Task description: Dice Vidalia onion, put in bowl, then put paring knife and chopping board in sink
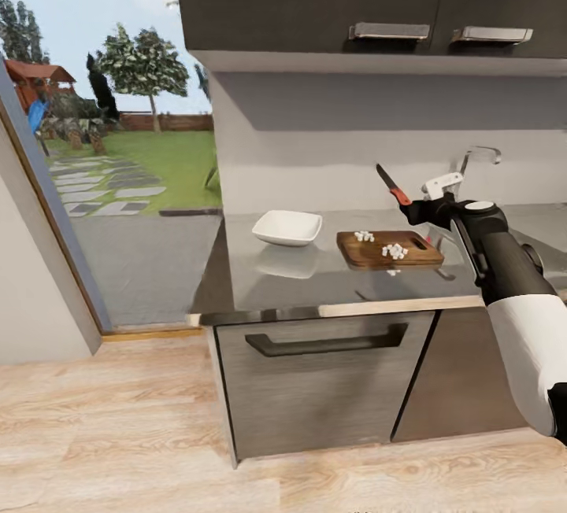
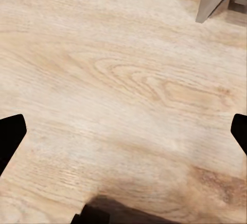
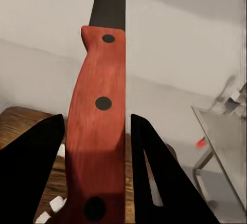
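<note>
- Onion pieces are lying diced on the chopping board, on the countertop just beside the bowl.
- Paring knife is being held clamped by the right gripper above the board's sink end, blade raised.
- Left gripper is being held apart over the wooden floor.
- Risk: pieces are likely to be scattered if the board is tilted or knocked while being emptied into the bowl.
</note>
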You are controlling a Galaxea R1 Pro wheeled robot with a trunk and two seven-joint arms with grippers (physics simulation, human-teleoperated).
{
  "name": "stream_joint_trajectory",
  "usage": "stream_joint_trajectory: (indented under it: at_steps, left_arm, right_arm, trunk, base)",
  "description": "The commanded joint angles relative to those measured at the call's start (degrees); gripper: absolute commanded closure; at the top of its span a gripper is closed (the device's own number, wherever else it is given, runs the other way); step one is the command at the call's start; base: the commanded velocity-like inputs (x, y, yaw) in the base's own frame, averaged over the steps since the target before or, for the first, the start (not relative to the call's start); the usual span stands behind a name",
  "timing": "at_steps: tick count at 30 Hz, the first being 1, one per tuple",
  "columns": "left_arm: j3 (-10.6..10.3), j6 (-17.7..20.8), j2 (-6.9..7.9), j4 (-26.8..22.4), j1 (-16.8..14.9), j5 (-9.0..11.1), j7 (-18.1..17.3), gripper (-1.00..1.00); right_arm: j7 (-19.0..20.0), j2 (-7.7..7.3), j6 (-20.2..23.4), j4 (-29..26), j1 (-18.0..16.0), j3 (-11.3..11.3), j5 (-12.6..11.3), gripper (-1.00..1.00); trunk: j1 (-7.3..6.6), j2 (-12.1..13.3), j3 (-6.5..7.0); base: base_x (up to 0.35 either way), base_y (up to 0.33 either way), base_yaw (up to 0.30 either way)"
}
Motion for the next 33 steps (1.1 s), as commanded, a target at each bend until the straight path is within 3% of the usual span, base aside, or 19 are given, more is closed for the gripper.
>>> stream_joint_trajectory:
  at_steps: [1,33]
  left_arm:
    - [0.04,-0.35,-0.02,0.21,-0.08,0.08,0.04,-1.0]
    - [0.04,-0.41,-0.02,0.21,-0.09,0.08,0.04,-1.0]
  right_arm:
    - [0.59,-0.03,0.28,-0.09,-0.06,0.09,0.44,1.0]
    - [0.59,-0.03,0.3,-0.11,-0.06,0.13,0.44,1.0]
  trunk:
    - [0.0,-0.03,-0.02]
    - [0.0,-0.03,1.55]
  base:
    - [0.0,0.33,-0.266]
    - [0.031,0.33,-0.255]
